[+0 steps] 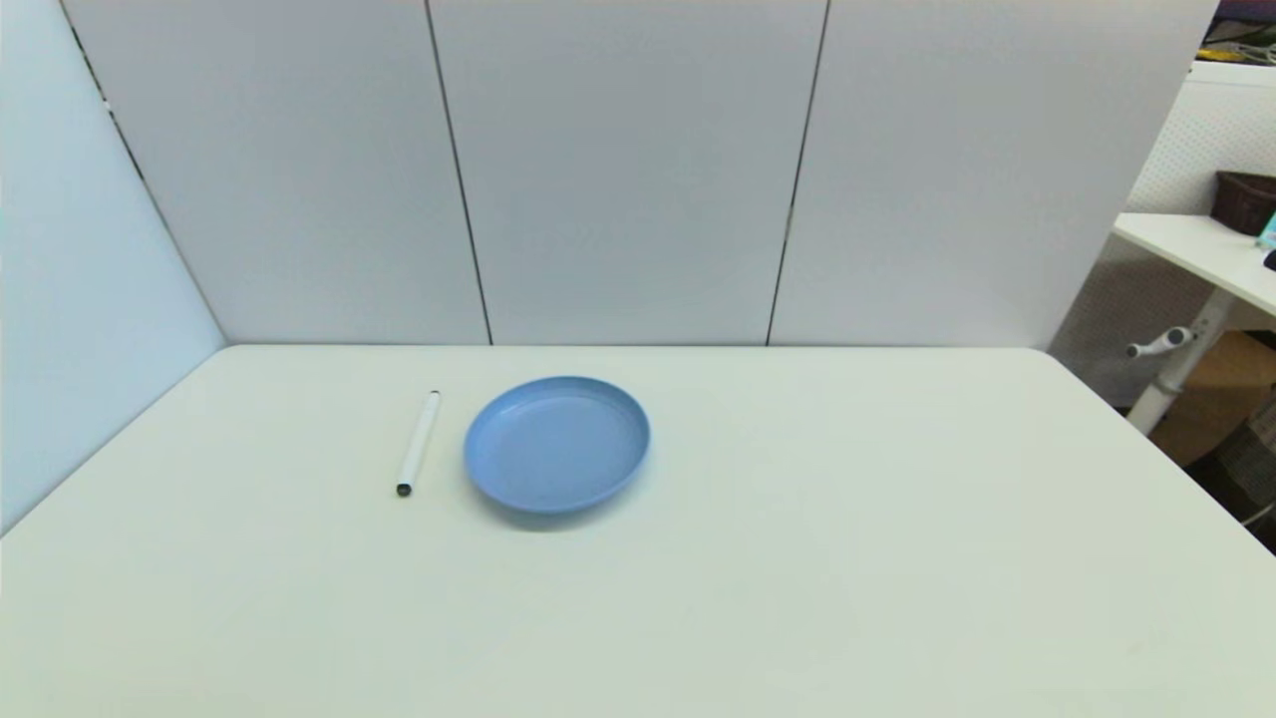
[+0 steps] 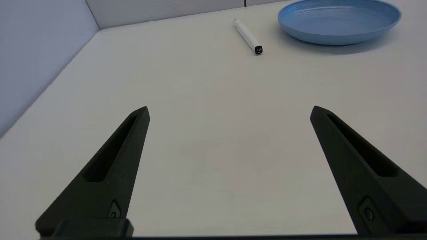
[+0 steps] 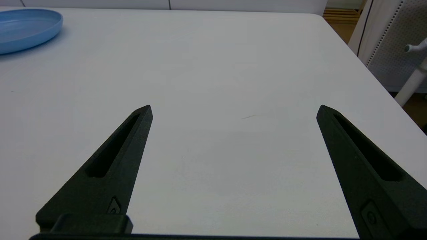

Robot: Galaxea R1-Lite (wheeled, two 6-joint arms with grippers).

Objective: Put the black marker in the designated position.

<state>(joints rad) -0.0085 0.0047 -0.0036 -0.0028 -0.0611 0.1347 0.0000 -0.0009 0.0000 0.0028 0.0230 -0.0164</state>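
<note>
Both sets of jaws stand spread wide and hold nothing, and neither arm reaches into the head view, so we take both to be parked low at the near side of the table [image 1: 797,598].

From the head view we see the black marker [image 1: 418,443] lying flat on the white tabletop, just beside the blue plate [image 1: 518,494] on the robot's left, apart from it and not touching. Its length runs roughly away from the robot, one black tip toward us. No outline marks the designated position (we judge it to be some bare patch of tabletop, not the plate).

In the left wrist view the left gripper [image 2: 230,111] hovers over bare table with its fingers far apart, the marker [image 2: 247,34] well ahead of it and the plate [image 2: 333,36] beyond, off to one side.

In the right wrist view the right gripper [image 3: 235,110] is likewise open over bare table, only the plate's edge [image 3: 36,36] showing far off; the marker is out of this view.

We judge the marker light, stiff and smooth, round enough to roll if nudged. We would take it across the middle of the barrel, fingers closing square to its length, with the left arm, which is nearer.
</note>
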